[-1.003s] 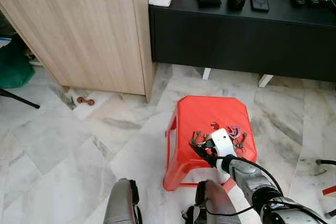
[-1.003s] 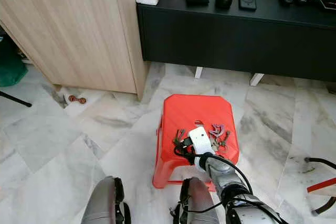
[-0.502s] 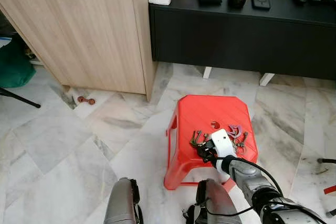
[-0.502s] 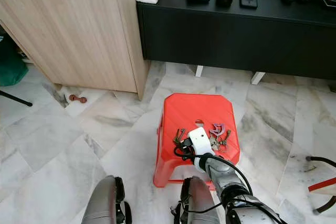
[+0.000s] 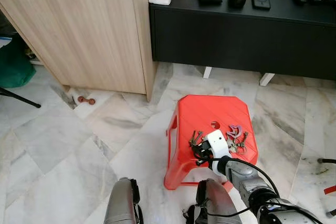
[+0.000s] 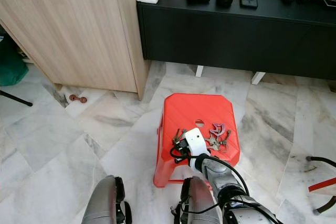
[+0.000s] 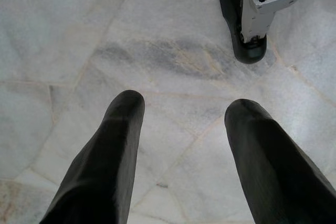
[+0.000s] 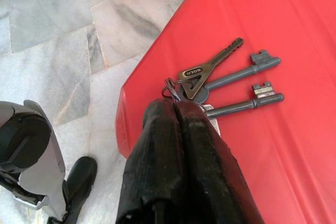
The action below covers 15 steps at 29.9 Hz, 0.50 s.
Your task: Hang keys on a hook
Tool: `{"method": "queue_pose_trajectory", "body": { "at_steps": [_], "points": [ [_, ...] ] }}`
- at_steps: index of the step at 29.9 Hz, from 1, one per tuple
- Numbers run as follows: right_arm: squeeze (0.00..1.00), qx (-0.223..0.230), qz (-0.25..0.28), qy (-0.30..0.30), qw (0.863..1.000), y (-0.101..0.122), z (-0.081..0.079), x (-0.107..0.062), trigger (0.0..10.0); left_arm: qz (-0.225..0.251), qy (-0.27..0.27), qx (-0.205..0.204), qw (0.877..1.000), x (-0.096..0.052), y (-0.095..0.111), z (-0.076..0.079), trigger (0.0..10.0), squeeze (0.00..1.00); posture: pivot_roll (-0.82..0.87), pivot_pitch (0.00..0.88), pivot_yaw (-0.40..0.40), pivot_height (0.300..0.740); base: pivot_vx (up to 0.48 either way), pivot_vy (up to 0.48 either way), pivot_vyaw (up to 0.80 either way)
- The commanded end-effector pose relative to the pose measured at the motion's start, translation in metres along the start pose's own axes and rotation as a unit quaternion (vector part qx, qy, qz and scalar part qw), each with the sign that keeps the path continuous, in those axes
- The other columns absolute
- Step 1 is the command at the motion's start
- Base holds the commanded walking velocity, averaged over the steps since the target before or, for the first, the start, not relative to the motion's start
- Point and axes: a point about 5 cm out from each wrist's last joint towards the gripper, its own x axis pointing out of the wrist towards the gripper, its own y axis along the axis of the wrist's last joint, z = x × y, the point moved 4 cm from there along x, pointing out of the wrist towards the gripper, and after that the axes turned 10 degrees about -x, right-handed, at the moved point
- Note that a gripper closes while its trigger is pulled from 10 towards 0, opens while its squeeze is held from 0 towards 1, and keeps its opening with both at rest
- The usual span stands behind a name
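Right jaws [image 8: 176,109] clamped on keys [image 8: 220,80] atop red stool [image 5: 207,114]; second bunch [image 5: 236,141] beside.

Bare red stool [image 5: 202,113] top lies free at the far side; key bunches [image 5: 237,137] crowd its near edge.

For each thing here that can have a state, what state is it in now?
Right gripper: fingers shut, at the key bunch on the stool.
Left gripper: open, holding nothing, above the floor.
Key bunch: lying flat on the stool.
Second key bunch: lying untouched.
Red stool: standing upright.
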Motion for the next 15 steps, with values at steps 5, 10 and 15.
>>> {"method": "queue_pose_trajectory", "body": {
  "at_steps": [5,10,15],
  "points": [
    [0.0,0.01,-0.01,-0.014,1.0,-0.009,0.0018,-0.003,10.0,-0.021,0.001,0.012,1.0,-0.0041,-0.0141,-0.0036,10.0,0.0,0.15,0.247,-0.045,0.594,0.0,0.0,0.0],
    [0.0,0.01,-0.011,-0.016,1.0,-0.0095,0.0018,-0.0029,10.0,-0.022,0.0,0.012,1.0,-0.004,-0.0141,-0.0036,10.0,0.0,0.15,0.245,-0.045,0.594,0.0,0.0,0.0],
    [1.0,0.026,-0.003,-0.01,1.0,-0.0084,-0.0006,-0.0022,10.0,-0.021,0.001,0.012,1.0,-0.0039,-0.0137,-0.0039,10.0,0.0,0.15,0.245,-0.043,0.594,0.0,0.0,0.0]
  ]
}}
